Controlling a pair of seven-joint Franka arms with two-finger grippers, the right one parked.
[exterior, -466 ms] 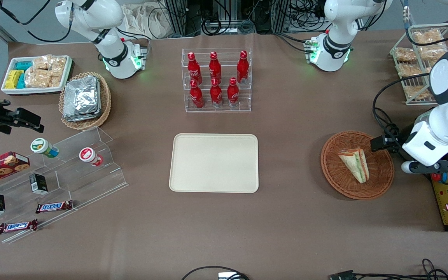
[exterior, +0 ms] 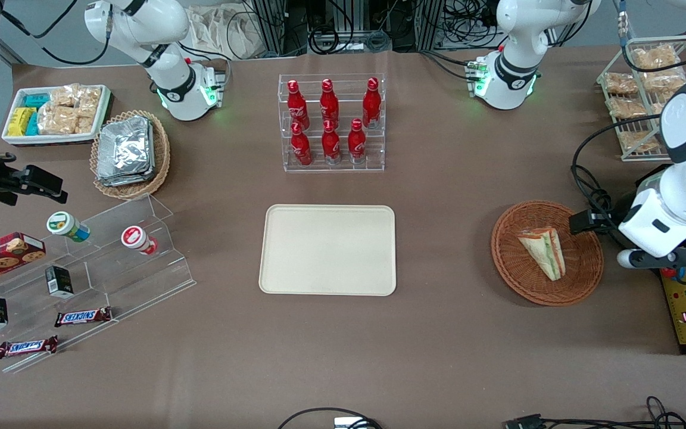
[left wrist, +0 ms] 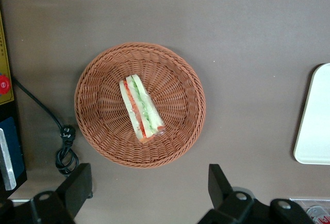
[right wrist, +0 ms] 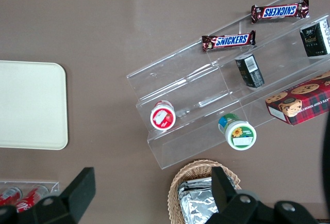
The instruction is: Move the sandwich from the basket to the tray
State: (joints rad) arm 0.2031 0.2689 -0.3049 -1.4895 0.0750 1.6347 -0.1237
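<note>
Gripper (left wrist: 147,193) held high over basket (left wrist: 95,131) rim, fingers (left wrist: 77,182) spread wide, empty. Sandwich (left wrist: 140,108) best gripped across bread sides, then carried to tray (exterior: 328,250).

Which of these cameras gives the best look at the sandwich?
The left wrist view: it looks straight down on the sandwich in the basket, showing its filling layers, with the open gripper above. The front view shows it smaller. The right wrist view misses it.

Your wrapped wedge sandwich (exterior: 542,252) lies flat inside the reddish wicker basket (exterior: 515,274); the cream tray (exterior: 328,250) sits well apart, bare.
</note>
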